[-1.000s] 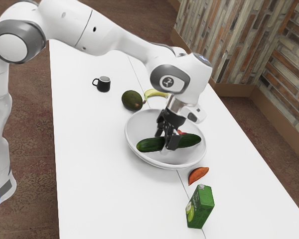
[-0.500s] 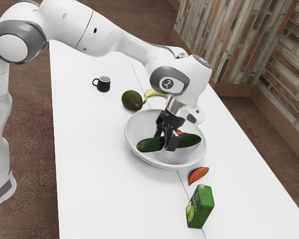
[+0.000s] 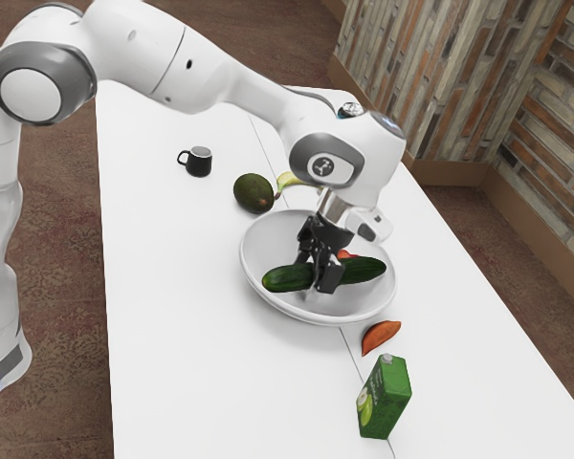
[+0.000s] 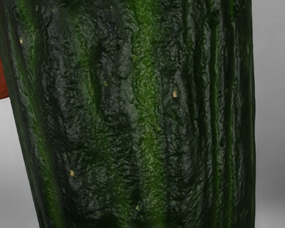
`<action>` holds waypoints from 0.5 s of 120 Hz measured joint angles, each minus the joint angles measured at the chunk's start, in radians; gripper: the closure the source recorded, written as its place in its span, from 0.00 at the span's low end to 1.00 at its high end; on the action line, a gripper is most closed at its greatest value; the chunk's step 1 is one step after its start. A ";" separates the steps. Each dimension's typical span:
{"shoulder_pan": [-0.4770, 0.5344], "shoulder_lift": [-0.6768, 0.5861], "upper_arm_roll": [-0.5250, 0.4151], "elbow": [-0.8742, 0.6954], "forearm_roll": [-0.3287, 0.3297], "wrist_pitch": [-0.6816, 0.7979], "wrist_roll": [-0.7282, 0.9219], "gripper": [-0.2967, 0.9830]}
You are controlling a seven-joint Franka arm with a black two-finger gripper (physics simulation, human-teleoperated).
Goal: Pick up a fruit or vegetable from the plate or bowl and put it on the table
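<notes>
- At the exterior view's left, the arm (image 3: pixel 172 62) comes in over the white table (image 3: pixel 191 354). Its links have shifted a little since half a second ago.
- Next is the dark mug (image 3: pixel 199 163), and then the avocado (image 3: pixel 253 192), which is already on the table. Both are where they were.
- The banana (image 3: pixel 287 181) lies behind the bowl. The hand now covers more of it, because the hand has moved slightly.
- The cucumber (image 3: pixel 287 278), which I judge to be the thing to pick, lies inside the bowl (image 3: pixel 256 290) and reaches across it. It shows no clear change of place, so the lifting does not seem to be started.
- The gripper (image 3: pixel 322 273) is down at the middle of the cucumber. I cannot tell if it is wide, narrow or already holding. The small change looks to me like a last adjustment before the lift.
- Just beside the cucumber, a red thing (image 3: pixel 344 254) is also in the bowl. It could be pushed when the cucumber rises.
- More to the right, the orange piece (image 3: pixel 381 337) and the green carton (image 3: pixel 386 396) have stayed on the table.
- For the task, a firm grip should come first, then a lift above the rim, then a careful placing on the table. The long ends might tilt or catch the rim.
</notes>
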 joint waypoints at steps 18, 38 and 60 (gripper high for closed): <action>-0.001 0.003 -0.001 0.001 0.000 0.001 -0.003 0.39; -0.002 0.004 -0.001 0.001 -0.001 0.001 -0.007 0.60; 0.000 -0.001 0.000 0.005 0.000 0.001 -0.008 0.64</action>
